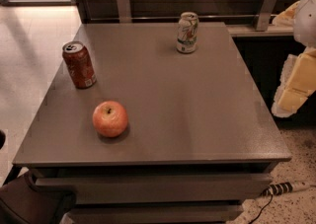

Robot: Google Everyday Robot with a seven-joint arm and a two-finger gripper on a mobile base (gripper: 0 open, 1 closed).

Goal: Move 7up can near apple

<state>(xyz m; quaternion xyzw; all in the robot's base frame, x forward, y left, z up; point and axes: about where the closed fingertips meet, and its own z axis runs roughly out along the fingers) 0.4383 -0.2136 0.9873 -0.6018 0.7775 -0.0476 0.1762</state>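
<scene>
The 7up can (187, 32), white and green with a silver top, stands upright near the far edge of the grey table (197, 114), right of centre. The apple (110, 118), red-orange with a short stem, sits near the front left of the table. The can and the apple are far apart. My gripper (294, 87) shows at the right edge of the camera view, beyond the table's right side and off its surface. It holds nothing that I can see and is well away from the can.
A red-brown soda can (79, 64) stands upright near the table's left edge, behind the apple. A wall with metal brackets (123, 2) runs behind the table. A power strip (289, 187) lies on the floor at the front right.
</scene>
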